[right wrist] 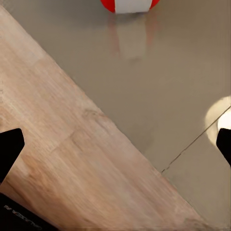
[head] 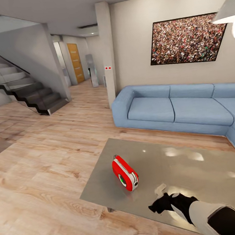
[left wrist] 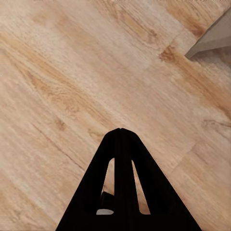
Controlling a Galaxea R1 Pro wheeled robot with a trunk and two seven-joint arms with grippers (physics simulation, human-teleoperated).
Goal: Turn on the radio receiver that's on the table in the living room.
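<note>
The radio receiver [head: 125,175] stands upright on the table [head: 197,174], close to the table's left edge and near its front-left corner. It is a small red box with rounded corners, a white band running round its narrow side, and a round dial with a white ring and a dark middle, green at its centre, on the red face that is turned towards the front-left corner. A thin handle rises from its top. The grey glossy top of the table mirrors bright patches of light. In the right wrist view the radio receiver [right wrist: 129,6] shows as a red and white shape at the picture's edge, with its faint reflection on the table [right wrist: 163,86] just under it.

The right hand [head: 161,200] hovers over the table's front edge, to the right of the radio receiver and apart from it. Its two black fingers [right wrist: 9,149] stand wide apart, released, with nothing between them; beneath them the table edge crosses over the wood plank floor [right wrist: 57,159].

The left hand [left wrist: 121,131] hangs over the floor [left wrist: 62,86], its fingers pressed together to a point, clenched on nothing. A grey corner of the table [left wrist: 214,36] shows beyond it.

Behind the table stands a blue sofa [head: 178,108], under a crowd picture [head: 187,39] on the wall
</note>
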